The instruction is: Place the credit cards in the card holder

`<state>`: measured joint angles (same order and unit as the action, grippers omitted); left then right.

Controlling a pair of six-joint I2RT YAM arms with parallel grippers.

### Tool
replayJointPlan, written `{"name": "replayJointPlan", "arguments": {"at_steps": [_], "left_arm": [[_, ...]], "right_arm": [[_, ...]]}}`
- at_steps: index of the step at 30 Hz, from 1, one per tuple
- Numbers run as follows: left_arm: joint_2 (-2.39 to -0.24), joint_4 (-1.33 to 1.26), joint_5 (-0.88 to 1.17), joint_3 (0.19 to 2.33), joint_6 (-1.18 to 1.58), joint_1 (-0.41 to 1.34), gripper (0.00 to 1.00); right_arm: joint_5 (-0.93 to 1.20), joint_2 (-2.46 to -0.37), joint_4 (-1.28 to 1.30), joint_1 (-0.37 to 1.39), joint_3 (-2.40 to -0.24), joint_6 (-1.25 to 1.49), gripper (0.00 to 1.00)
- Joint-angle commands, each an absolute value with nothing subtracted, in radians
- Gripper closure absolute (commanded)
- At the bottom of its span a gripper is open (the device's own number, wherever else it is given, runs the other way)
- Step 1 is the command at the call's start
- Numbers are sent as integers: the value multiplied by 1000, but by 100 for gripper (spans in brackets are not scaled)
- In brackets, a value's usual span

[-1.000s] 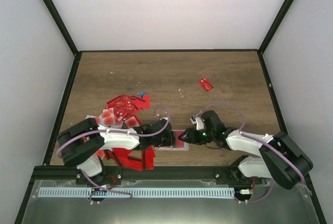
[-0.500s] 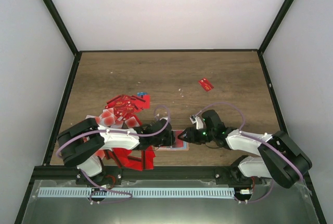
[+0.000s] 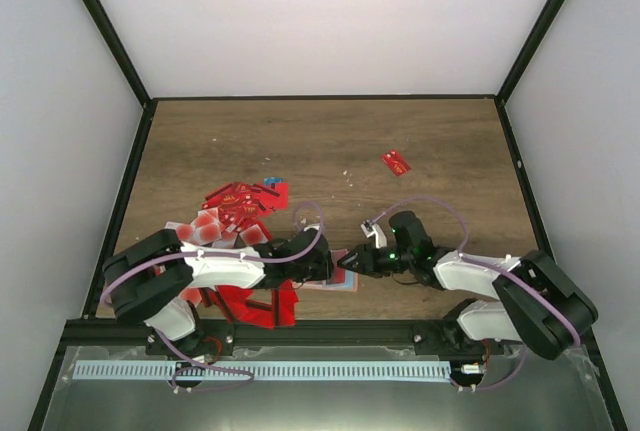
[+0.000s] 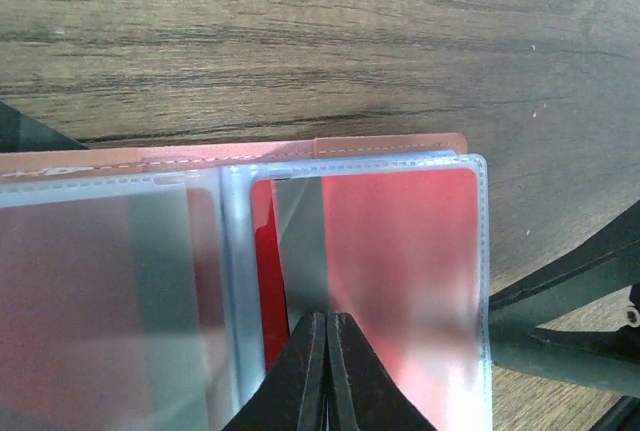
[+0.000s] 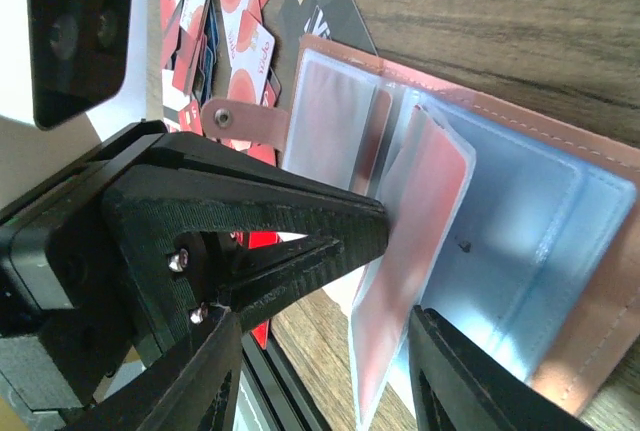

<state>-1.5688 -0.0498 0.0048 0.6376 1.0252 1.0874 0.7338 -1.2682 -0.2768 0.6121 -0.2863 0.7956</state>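
The card holder [image 3: 338, 284] lies open near the table's front edge, salmon outside [image 4: 390, 144], light blue inside [image 5: 520, 221]. My left gripper [image 4: 327, 317] is shut, pinching a clear sleeve [image 4: 455, 251] of the holder. That sleeve holds a red credit card [image 4: 400, 241] and stands lifted off the holder. My right gripper [image 5: 325, 371] is open, one finger on each side of the lifted sleeve [image 5: 420, 211]. In the top view the two grippers meet over the holder, left [image 3: 325, 269] and right [image 3: 348, 261]. A pile of credit cards [image 3: 235, 209] lies to the left.
More red cards [image 3: 255, 301] lie under my left arm by the front rail. One red card [image 3: 396, 162] lies alone right of the table's middle, toward the back. Black frame rails and white walls enclose the table.
My right gripper has edged a little left, closer onto the holder. My left gripper keeps its pinch on the sleeve.
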Motion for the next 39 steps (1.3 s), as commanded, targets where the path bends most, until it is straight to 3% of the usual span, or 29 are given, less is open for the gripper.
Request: {"name": "replayJointPlan", "arguments": {"at_steps": [1,16,28,39], "left_arm": [[-1542,-27,-13,625,1034,1092,96],[-1384,105,-121,608,1068,1084,96],[-1065,336,-249,534,1094,1025,90],[-918,481,-290,502,1088,968,84]], "right_arm": [[794,-1287,-362,618,-277,820,52],[778,-1363,-411,687,-348,849,52],[753,-1536,-437,786,-520,867,53],[762,-1770,-481,879,-710,898,53]]}}
